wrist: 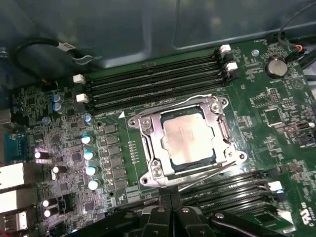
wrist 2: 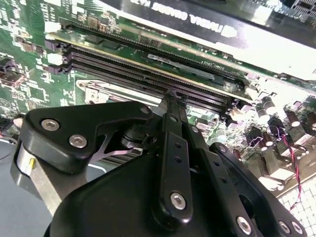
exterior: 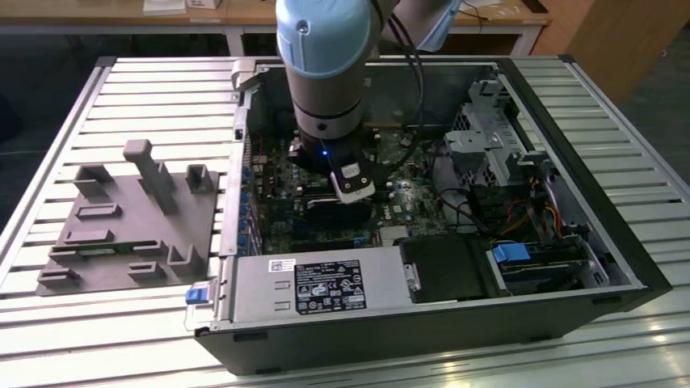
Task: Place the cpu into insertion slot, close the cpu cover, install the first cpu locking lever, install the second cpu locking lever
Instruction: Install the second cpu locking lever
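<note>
in the exterior view the arm reaches down into an open computer case (exterior: pixel 603 242) lying on a slatted table (exterior: pixel 140 89), and the gripper (exterior: pixel 351 192) hangs low over the green board; a grey fixture tray (exterior: pixel 119 234) sits well apart on the exterior view's left. in the second wrist view the gripper (wrist 2: pixel 170 98) has its two black fingers pressed together with nothing seen between them, their tips down close to the long black memory slots (wrist 2: pixel 123 69); whether they touch anything there i cannot tell. in the first wrist view the gripper (wrist: pixel 171 200) is just beside the socket. the cpu (wrist: pixel 190 136) looks light, stiff and fragile. it is best taken by its edges, never by its underside, though here it already lies seated in the insertion slot (wrist: pixel 195 165). the cpu cover (wrist: pixel 146 132) is folded flat over its rim, so only the top is reachable. the chip is a small flat square with a dull silver-grey top, showing through the cover's cut-out centre with a dark border around it. a thin locking lever (wrist: pixel 173 102) runs along one edge of the cover and a second lever (wrist: pixel 212 172) along the opposite edge. both are springy wire and likely slippery; whether either is hooked down i cannot tell.
</note>
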